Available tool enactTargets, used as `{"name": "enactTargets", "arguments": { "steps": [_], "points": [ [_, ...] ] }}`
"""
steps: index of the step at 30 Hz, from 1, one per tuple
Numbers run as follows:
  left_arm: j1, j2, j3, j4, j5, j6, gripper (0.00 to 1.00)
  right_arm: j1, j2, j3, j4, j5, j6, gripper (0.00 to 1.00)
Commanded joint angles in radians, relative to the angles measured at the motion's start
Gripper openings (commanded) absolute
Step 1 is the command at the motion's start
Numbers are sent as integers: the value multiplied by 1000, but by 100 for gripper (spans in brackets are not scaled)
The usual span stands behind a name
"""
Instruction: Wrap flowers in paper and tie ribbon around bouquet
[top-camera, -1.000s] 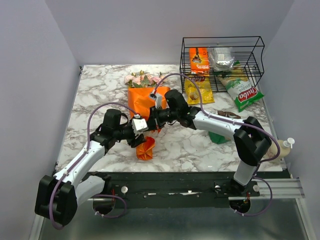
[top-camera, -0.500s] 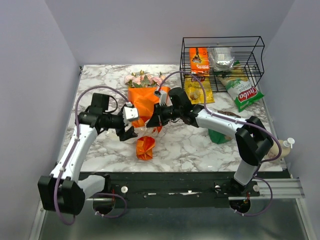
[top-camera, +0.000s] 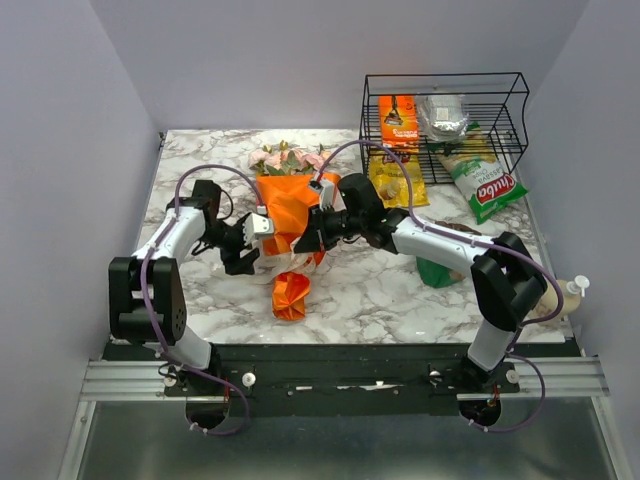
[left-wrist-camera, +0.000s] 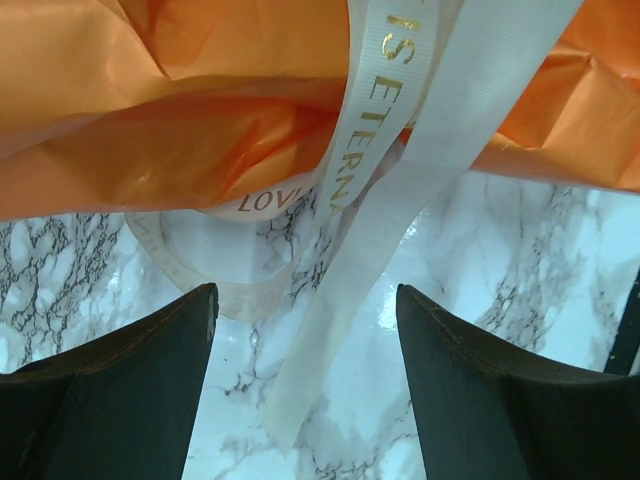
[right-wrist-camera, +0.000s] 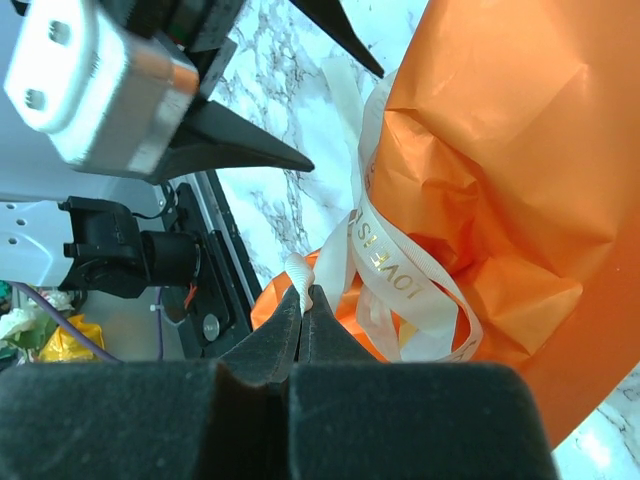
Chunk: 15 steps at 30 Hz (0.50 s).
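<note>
The bouquet lies in mid-table: flowers (top-camera: 285, 158) at the far end, orange paper (top-camera: 285, 200) wrapped round them, and a flared orange tail (top-camera: 291, 295) toward me. The cream ribbon (top-camera: 284, 262) loops around the narrow waist. My right gripper (top-camera: 306, 240) is shut on one ribbon (right-wrist-camera: 385, 260) end, pinched at its tips (right-wrist-camera: 305, 292) beside the paper (right-wrist-camera: 520, 150). My left gripper (top-camera: 246, 246) stands open just left of the waist. Between its fingers (left-wrist-camera: 130, 390) a loose ribbon (left-wrist-camera: 400, 190) tail hangs over the marble under the paper (left-wrist-camera: 150, 120), touching neither finger.
A black wire basket (top-camera: 520, 100) at the back right holds an orange snack packet (top-camera: 398, 120) and a foil bundle (top-camera: 445, 115). A yellow packet (top-camera: 395, 180) and a green-and-white bag (top-camera: 490, 185) lie before it. A green object (top-camera: 437, 272) sits under the right arm.
My left arm has swung back to the left, drawing its gripper away from the bouquet's waist, and its jaws have opened wider. The right gripper has held its pinch, barely moving.
</note>
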Motion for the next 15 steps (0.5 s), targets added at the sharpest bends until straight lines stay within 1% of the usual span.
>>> {"name": "enactTargets", "arguments": {
  "steps": [1,2,5,6,8,9,11,12,13,14,15],
  "points": [
    [-32,40,-14,45,-19,103,79,-6,19,35,-2,-3,-14,0],
    [-40,54,-28,53,-11,100,77,-6,22,41,-32,-3,-14,0],
    [-61,75,-37,68,6,77,66,-9,23,49,-47,4,-14,1],
    [-67,80,-36,67,12,69,56,-10,22,50,-50,7,-12,0],
    [-66,77,-36,63,17,70,43,-12,22,50,-57,10,-12,0],
    [-64,77,-36,48,18,78,33,-12,22,55,-57,9,-12,0],
    [-63,71,-45,33,20,87,22,-12,25,58,-65,9,-14,0],
    [-64,66,-48,19,20,89,5,-12,26,60,-66,9,-15,0],
    [-64,62,-49,14,15,84,0,-12,28,64,-70,9,-17,0],
    [-60,48,-43,8,12,69,0,-13,28,66,-71,10,-17,0],
    [-51,37,-34,-2,15,22,0,-13,28,66,-76,10,-18,0]
  ]
}}
